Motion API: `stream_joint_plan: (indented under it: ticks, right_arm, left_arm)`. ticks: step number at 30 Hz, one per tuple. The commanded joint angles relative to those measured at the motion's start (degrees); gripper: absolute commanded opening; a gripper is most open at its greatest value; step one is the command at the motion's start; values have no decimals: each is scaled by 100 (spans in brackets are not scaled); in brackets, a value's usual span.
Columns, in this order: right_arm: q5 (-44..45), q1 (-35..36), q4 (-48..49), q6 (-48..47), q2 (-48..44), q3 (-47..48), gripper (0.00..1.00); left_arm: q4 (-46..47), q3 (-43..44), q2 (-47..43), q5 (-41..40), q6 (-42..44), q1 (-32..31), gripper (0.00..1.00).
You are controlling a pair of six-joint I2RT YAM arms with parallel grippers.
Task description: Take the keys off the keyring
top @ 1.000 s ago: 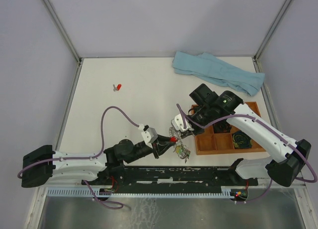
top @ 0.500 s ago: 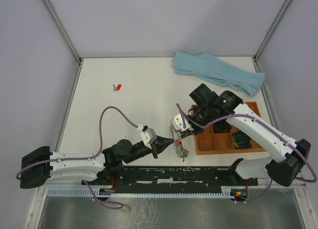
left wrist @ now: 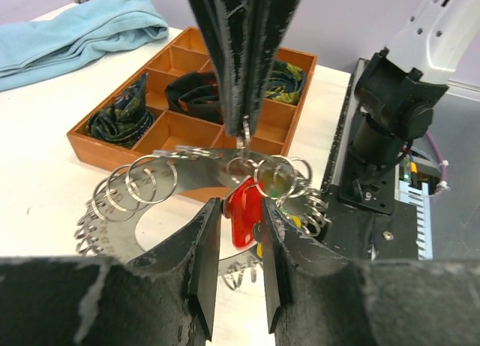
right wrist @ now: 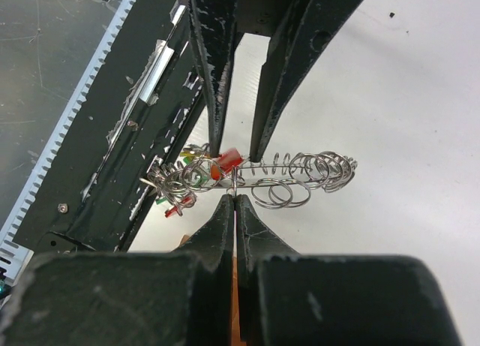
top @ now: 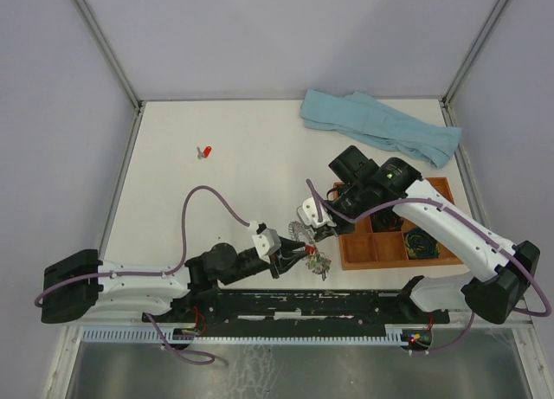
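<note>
A loose red key [top: 207, 151] lies at the counter's [top: 242, 183] ten o'clock, apparently one done. The keyring [left wrist: 150, 177] hangs near six o'clock, clenched in the right gripper's [right wrist: 235, 200] jaws. The left gripper's [left wrist: 238, 209] jaws stand parted around a hanging red key [left wrist: 242, 215], not pinching it. Several other keys [right wrist: 176, 196] look attached, so most work is left.

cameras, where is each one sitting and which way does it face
Top external: above and behind the bases, looking down on the table; both arms show.
Left wrist: on the left arm, facing the tray; its own fingers flank the red key.
Right wrist: on the right arm, looking down beside the near rail; its hand pinches the keyring.
Shared: both wrist views show keyring, red key and the other hand.
</note>
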Motion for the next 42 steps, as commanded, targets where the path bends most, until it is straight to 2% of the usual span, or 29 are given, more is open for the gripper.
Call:
stream_joint_plan:
  ticks: [1, 10, 33, 42]
  right_arm:
    - [-181, 11, 269, 157, -8, 74, 1]
    - [-127, 15, 347, 277, 3, 74, 1]
    - [-65, 11, 472, 431, 25, 52, 1]
    - [-48, 11, 481, 449, 8, 68, 1]
  left_arm:
    - [686, 139, -19, -123, 220, -172, 35]
    - [1043, 104, -34, -552, 342, -303, 35]
    - [751, 457, 384, -1388, 281, -499, 35]
    - [413, 322, 12, -1577, 320, -498, 29]
